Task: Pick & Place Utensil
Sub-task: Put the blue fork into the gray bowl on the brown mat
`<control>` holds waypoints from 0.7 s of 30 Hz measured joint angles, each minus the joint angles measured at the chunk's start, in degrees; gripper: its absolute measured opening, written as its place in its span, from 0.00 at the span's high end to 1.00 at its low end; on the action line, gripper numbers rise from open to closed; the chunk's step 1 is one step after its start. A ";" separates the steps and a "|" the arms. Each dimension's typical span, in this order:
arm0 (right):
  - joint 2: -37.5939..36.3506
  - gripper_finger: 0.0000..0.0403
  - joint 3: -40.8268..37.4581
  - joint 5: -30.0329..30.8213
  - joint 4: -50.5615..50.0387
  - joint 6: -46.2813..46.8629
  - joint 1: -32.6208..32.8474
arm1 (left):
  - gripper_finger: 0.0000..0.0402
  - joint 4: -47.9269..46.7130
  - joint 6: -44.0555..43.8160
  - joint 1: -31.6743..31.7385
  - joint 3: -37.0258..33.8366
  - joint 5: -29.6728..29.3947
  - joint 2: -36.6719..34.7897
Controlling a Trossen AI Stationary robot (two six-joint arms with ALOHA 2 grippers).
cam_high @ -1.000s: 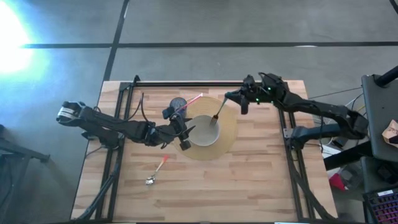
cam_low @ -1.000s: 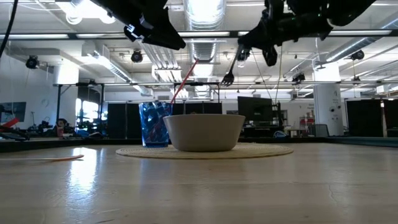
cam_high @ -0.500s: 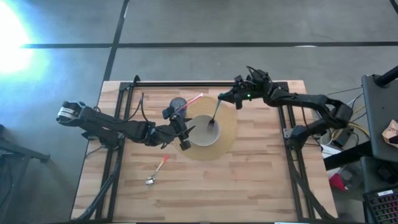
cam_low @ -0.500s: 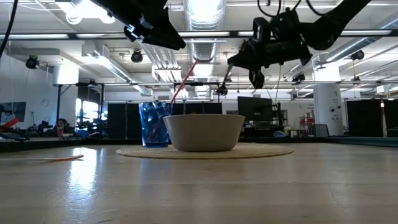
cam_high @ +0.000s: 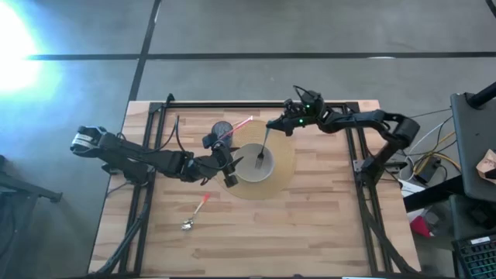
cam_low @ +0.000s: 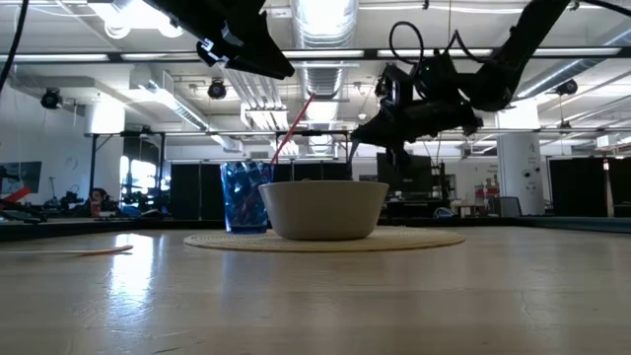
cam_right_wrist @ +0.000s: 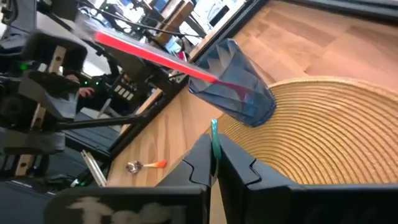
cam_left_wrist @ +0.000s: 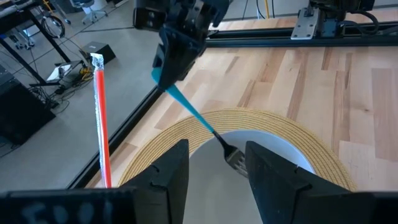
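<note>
A fork (cam_high: 263, 149) with a teal handle is held by my right gripper (cam_high: 280, 124) above the white bowl (cam_high: 249, 170). Its tines (cam_left_wrist: 234, 159) point down into the bowl's opening. The bowl stands on a round woven mat (cam_high: 284, 159). In the low view the right gripper (cam_low: 380, 126) hovers just above the bowl (cam_low: 323, 209), and the bowl's rim hides the tines. My left gripper (cam_high: 229, 169) waits open, raised beside the bowl's left rim. Its fingers (cam_left_wrist: 171, 177) frame the fork in the left wrist view. My right gripper pinches the fork's teal handle (cam_right_wrist: 214, 132) near its free end between both fingers. It comes slanting down from the table's right. The fork hangs steeply below the fingers, tines lowest over the bowl. Whether the tines touch the bowl, I cannot tell.
A blue cup (cam_high: 222, 129) with a red straw (cam_high: 242, 125) stands on the mat's far-left edge, close to the bowl. A spoon (cam_high: 194, 212) with an orange handle lies on the wood nearer the near-left. Black rails run along both table sides.
My right gripper has moved toward the table's left and downward, carrying the fork from beside the bowl's far-right rim to over its middle. The fork has tipped steeper, and its tines have sunk behind the bowl's rim in the low view.
</note>
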 joint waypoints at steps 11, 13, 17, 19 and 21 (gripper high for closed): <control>4.48 0.98 0.00 -0.35 1.77 0.65 0.52 | 0.62 0.00 0.00 0.00 -0.04 0.00 0.00; 4.58 0.98 0.00 -0.28 1.81 0.08 0.73 | 0.62 0.00 0.00 0.00 -0.04 0.00 0.00; 4.54 0.98 0.00 0.66 1.84 -0.59 1.22 | 0.62 0.02 0.00 0.00 -0.06 0.00 0.00; 4.52 0.98 0.00 1.27 1.82 -1.13 1.58 | 0.62 0.02 0.00 0.00 -0.07 0.00 0.00; 4.52 0.98 0.00 1.65 1.80 -1.68 2.05 | 0.62 0.02 0.00 0.00 -0.07 0.00 0.00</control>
